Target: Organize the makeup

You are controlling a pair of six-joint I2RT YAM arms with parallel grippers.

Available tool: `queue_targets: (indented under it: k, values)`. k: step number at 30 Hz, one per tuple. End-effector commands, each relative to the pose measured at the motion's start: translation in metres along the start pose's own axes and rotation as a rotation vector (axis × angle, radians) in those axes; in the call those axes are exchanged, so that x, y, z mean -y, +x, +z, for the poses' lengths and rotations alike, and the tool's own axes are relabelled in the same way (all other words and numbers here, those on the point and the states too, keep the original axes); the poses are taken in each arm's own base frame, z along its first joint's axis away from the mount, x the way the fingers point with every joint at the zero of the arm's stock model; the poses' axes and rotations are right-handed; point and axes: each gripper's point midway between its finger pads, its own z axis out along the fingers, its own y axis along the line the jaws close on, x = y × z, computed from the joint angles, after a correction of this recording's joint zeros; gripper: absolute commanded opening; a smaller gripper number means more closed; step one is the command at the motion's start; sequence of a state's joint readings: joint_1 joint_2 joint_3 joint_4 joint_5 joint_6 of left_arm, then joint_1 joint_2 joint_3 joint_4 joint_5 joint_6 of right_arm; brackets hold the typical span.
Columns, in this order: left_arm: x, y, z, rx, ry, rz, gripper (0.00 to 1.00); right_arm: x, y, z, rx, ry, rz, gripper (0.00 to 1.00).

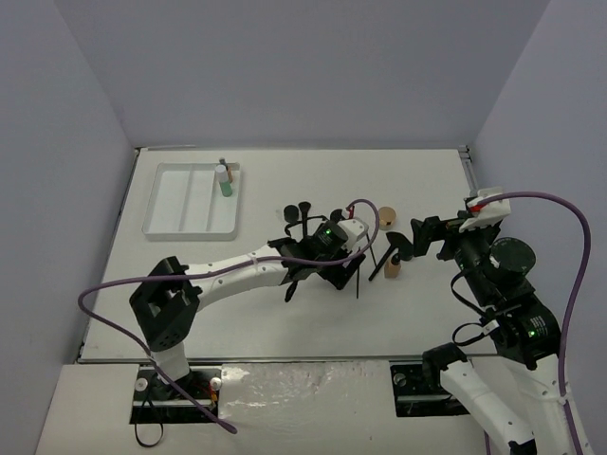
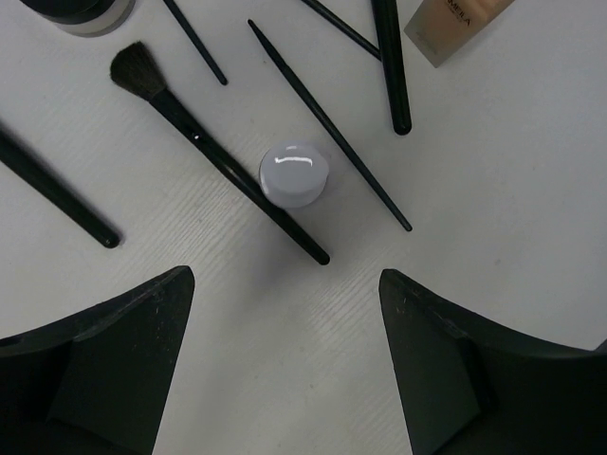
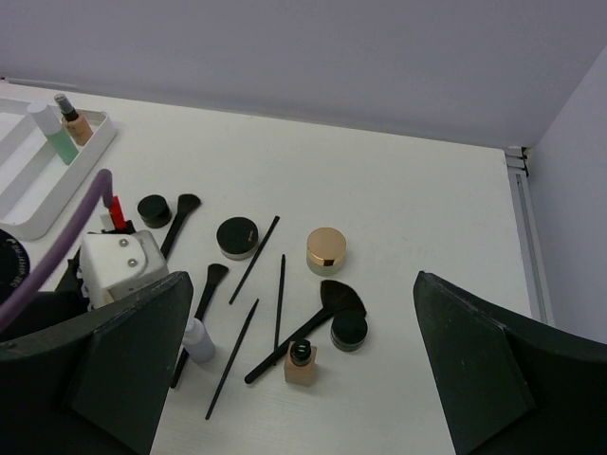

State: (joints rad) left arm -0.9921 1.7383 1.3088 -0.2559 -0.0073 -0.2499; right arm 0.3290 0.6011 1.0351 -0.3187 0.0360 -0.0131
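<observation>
The makeup lies scattered mid-table. My left gripper [image 2: 286,277] hovers open over bare table, just short of a lilac bottle [image 2: 296,174] that stands against a black brush [image 2: 204,142], with a thin pencil [image 2: 327,123] on its other side. The right wrist view shows the same lilac bottle [image 3: 197,339], a tan bottle [image 3: 301,363], a fan brush [image 3: 337,301], black jars [image 3: 237,237] and a gold-lidded jar [image 3: 326,248]. My right gripper [image 3: 303,280] hangs wide open above and to the right of the pile, holding nothing.
A white three-compartment tray [image 1: 190,201] sits at the back left, with a tan bottle [image 3: 71,118] and a green bottle [image 3: 52,133] in its right compartment. The left arm [image 1: 237,270] stretches across the table's middle. The right table edge [image 3: 522,227] is close.
</observation>
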Motion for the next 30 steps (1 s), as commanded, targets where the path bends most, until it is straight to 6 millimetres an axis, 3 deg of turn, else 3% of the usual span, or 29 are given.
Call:
queue_targets:
  k: [1, 11, 20, 25, 30]
  values:
    - [0.007, -0.059, 0.003, 0.151, -0.002, -0.017, 0.75, -0.004, -0.023, 0.001, 0.081, -0.018, 0.022, 1.00]
    - [0.011, -0.064, 0.034, 0.152, -0.004, -0.024, 0.65, -0.001, -0.027, -0.003, 0.085, -0.003, 0.023, 1.00]
    - [0.012, -0.054, 0.043, 0.125, 0.000, -0.024, 0.56, 0.001, -0.025, -0.002, 0.076, 0.007, 0.021, 1.00]
    - [0.012, -0.054, 0.045, 0.124, -0.001, -0.026, 0.43, 0.001, -0.025, 0.000, 0.071, 0.010, 0.016, 1.00]
    - [0.013, -0.060, 0.040, 0.140, 0.003, -0.032, 0.20, 0.001, -0.023, 0.001, 0.066, 0.010, 0.014, 1.00]
